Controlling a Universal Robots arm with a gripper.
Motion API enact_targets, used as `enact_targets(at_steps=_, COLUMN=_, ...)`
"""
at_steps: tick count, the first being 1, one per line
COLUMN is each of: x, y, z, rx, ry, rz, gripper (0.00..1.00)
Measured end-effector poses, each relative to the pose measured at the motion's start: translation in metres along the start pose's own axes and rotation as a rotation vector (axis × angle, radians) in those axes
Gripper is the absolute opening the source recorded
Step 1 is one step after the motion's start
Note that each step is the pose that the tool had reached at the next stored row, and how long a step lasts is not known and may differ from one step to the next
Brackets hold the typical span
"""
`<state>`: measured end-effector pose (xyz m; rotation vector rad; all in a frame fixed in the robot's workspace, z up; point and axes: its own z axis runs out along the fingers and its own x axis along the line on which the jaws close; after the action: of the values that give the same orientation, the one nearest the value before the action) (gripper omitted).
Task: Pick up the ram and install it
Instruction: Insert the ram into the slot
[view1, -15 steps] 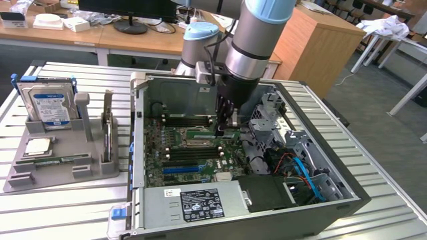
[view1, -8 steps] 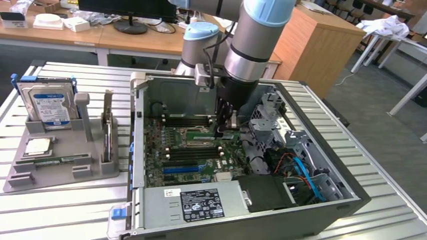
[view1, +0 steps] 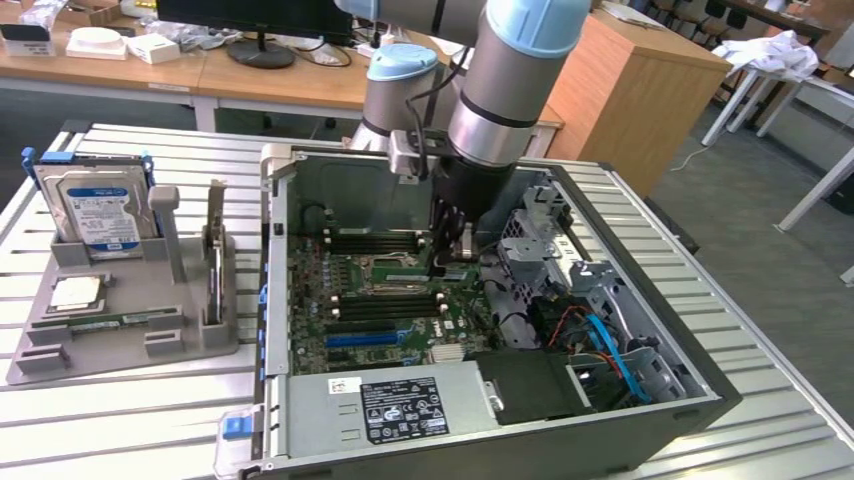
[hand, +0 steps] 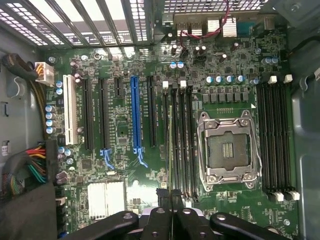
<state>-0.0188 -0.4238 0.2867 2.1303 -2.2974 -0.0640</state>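
My gripper hangs inside the open computer case, low over the motherboard. In the wrist view the gripper has its black fingers pressed together, shut on a thin green strip seen edge-on. That strip looks like the ram, and it runs away from the fingertips in line with the black memory slots beside the CPU socket. I cannot tell whether the stick is seated in a slot or just above it. In the exterior view the arm hides only part of the ram.
A grey holder at the exterior view's left carries a blue-labelled hard drive and a silver CPU chip. Inside the case are a drive cage, coloured cables and the power supply. More memory slots flank the socket.
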Motion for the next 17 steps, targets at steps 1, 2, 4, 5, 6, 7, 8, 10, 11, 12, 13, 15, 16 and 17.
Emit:
enact_targets(at_steps=1, x=0.0, y=0.0, z=0.0004, rx=0.0, ry=0.0, rz=0.0, gripper=0.12)
enact_targets(at_steps=2, x=0.0, y=0.0, z=0.0007, rx=0.0, ry=0.0001, rz=0.0, gripper=0.12)
enact_targets(at_steps=4, x=0.0, y=-0.0001, z=0.0013, rx=0.0, ry=0.0001, rz=0.0, gripper=0.12)
enact_targets(at_steps=5, x=0.0, y=-0.0001, z=0.0016, rx=0.0, ry=0.0, rz=0.0, gripper=0.12)
enact_targets(at_steps=6, x=0.0, y=-0.0001, z=0.002, rx=0.0, ry=-0.0001, rz=0.0, gripper=0.12)
enact_targets(at_steps=7, x=0.0001, y=-0.0001, z=0.0024, rx=0.0001, ry=-0.0001, rz=0.0, gripper=0.12)
enact_targets(at_steps=8, x=0.0001, y=-0.0001, z=0.0029, rx=0.0001, ry=-0.0001, rz=0.0, gripper=0.12)
enact_targets(at_steps=10, x=0.0001, y=-0.0002, z=0.0039, rx=0.0, ry=0.0, rz=0.0, gripper=0.12)
enact_targets(at_steps=11, x=0.0001, y=-0.0002, z=0.0044, rx=0.0, ry=0.0, rz=0.0, gripper=0.12)
enact_targets(at_steps=12, x=0.0001, y=-0.0002, z=0.0049, rx=0.0, ry=0.0, rz=0.0, gripper=0.12)
enact_targets(at_steps=13, x=0.0002, y=-0.0002, z=0.0052, rx=0.0, ry=0.0001, rz=0.0, gripper=0.12)
enact_targets(at_steps=15, x=0.0002, y=-0.0002, z=0.0062, rx=0.0, ry=-0.0001, rz=0.0, gripper=0.12)
enact_targets(at_steps=16, x=0.0002, y=-0.0003, z=0.0067, rx=0.0, ry=-0.0001, rz=0.0, gripper=0.12)
enact_targets(at_steps=17, x=0.0002, y=-0.0003, z=0.0071, rx=0.0, ry=-0.0001, rz=0.0, gripper=0.12)
